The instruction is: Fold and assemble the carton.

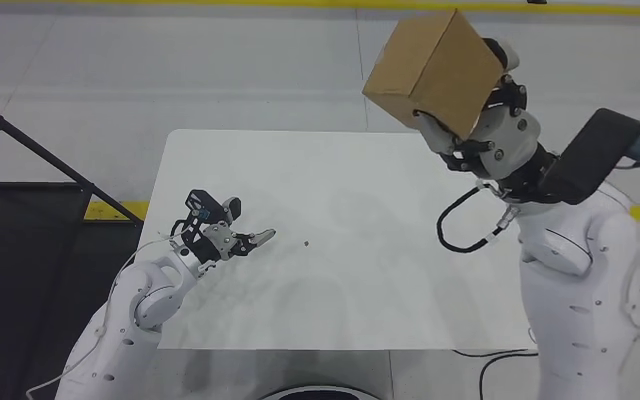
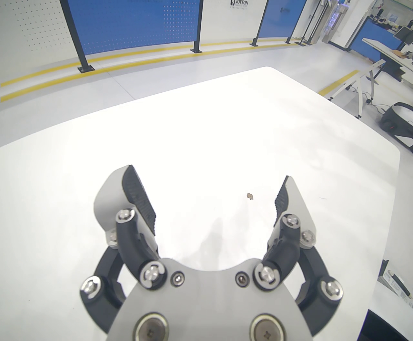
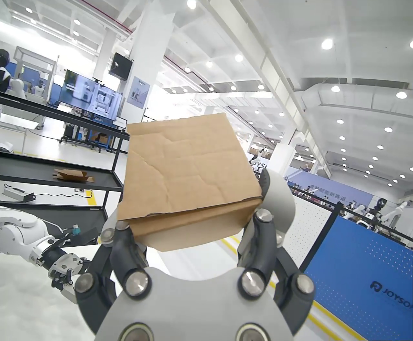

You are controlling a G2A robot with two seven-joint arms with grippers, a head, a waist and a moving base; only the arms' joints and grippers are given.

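Note:
A brown cardboard carton [image 1: 433, 68], folded into a closed box, hangs high above the table's far right corner. My right gripper [image 1: 452, 128] is shut on the carton [image 3: 187, 177] from below, one finger [image 3: 274, 193] pressed to its side, the other mostly hidden behind it. My left gripper [image 1: 250, 228] sits low over the left part of the white table [image 1: 340, 200], open, with nothing between its fingers [image 2: 138, 197]. The left gripper [image 3: 66, 274] also shows far off in the right wrist view.
A tiny brown scrap [image 2: 250, 195] lies on the table just ahead of the left gripper; the scrap [image 1: 304, 241] is near the table's middle. Black shelving [image 3: 64, 180] with flat cardboard stands beyond the table. Blue fence panels [image 2: 135, 22] line the floor.

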